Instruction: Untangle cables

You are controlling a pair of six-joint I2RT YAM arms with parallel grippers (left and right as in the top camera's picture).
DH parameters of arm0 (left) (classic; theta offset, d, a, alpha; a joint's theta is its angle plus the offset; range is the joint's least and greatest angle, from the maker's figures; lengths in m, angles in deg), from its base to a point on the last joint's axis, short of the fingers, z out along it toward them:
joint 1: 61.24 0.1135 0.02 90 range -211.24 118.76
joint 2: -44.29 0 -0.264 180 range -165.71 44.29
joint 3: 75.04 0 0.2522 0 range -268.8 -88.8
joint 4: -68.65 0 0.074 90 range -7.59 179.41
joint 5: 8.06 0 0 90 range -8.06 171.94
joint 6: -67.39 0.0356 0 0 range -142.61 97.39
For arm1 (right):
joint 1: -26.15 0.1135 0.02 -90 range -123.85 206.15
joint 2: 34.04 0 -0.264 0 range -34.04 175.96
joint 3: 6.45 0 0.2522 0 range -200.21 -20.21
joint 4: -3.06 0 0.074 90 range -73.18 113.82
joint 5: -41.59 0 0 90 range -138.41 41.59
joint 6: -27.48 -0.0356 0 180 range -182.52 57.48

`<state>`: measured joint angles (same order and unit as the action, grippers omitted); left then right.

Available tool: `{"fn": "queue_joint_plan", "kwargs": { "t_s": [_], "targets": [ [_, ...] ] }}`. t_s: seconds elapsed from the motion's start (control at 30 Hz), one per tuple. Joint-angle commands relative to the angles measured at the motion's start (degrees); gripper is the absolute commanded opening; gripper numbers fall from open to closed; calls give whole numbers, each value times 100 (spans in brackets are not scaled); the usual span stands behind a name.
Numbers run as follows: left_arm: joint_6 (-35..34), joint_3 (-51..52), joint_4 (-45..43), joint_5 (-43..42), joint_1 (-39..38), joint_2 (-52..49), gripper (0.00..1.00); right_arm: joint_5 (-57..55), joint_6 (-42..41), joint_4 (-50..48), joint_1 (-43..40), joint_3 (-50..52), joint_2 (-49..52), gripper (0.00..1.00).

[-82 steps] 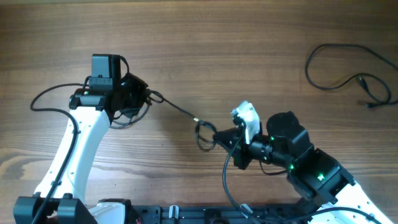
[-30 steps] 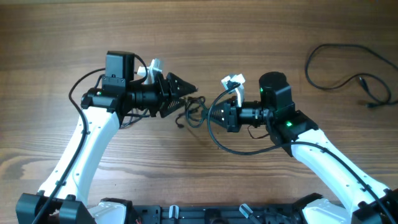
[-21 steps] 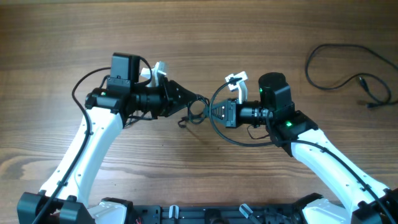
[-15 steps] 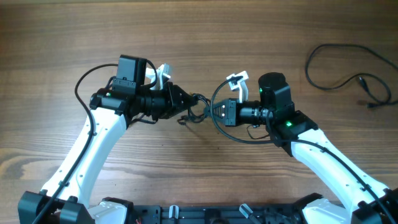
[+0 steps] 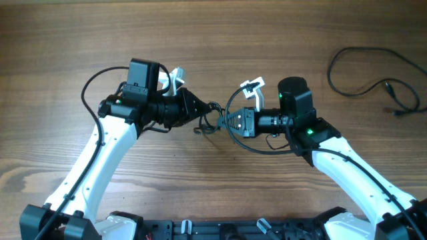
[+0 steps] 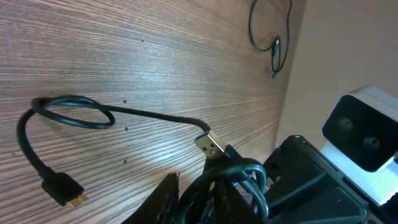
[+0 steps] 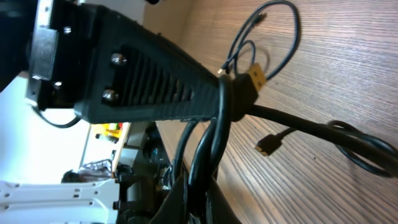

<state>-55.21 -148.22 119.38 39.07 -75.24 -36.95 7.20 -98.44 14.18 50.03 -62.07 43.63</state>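
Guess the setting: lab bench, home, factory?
Probably a robotics lab bench: white left arm and right arm based at one edge of a wood-grain table, both at a cable bundle; a loose cable aside.

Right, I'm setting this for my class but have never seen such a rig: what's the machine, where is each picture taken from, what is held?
It is a robot with two white arms at a wooden table, each ending in a two-finger gripper. One picture looks straight down from above; the other two come from cameras on the wrists, looking forward at the work. Between the arms is a small knot of thin black cables. The left gripper and the right gripper are both closed on it from opposite sides. Another loose cable lies apart toward the far right of the table.
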Motion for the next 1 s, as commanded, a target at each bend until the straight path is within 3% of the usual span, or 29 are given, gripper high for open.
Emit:
{"fn": "queue_joint_plan", "kwargs": {
  "t_s": [0.0, 0.17, 0.27, 0.33, 0.43, 0.53, 0.6, 0.7, 0.77, 0.97],
  "targets": [
    [87, -15, -142, 507, 61, -33, 23, 1261, 295, -190, 48, -87, -20, 4],
    [66, -15, -131, 492, 59, -33, 24, 1808, 293, -651, 48, -87, -20, 4],
    [57, -15, -120, 149, 59, -33, 36, 1843, 295, -702, 48, -87, -20, 4],
    [-352, -15, -116, 138, 59, -33, 45, 2293, 286, -1088, 48, -87, -20, 4],
    [-927, -15, 17, -114, 59, -33, 43, 2376, 273, -1239, 48, -87, -20, 4],
    [-1069, -15, 131, -234, 66, -33, 42, 2378, 310, -1375, 48, -87, -20, 4],
    [-1163, -15, 190, -597, 68, -33, 44, 2367, 758, -1386, 46, -87, -20, 4],
    [-1224, -15, 186, -1119, 68, -33, 50, 1711, 378, -1451, 46, -87, -20, 4],
    [-1576, -15, 94, -1226, 72, -33, 56, 1897, -50, -1921, 48, -87, -20, 4],
    [-2264, -15, 59, -1641, 70, -33, 55, 1749, -76, -2664, 48, -87, -20, 4]
  ]
}}
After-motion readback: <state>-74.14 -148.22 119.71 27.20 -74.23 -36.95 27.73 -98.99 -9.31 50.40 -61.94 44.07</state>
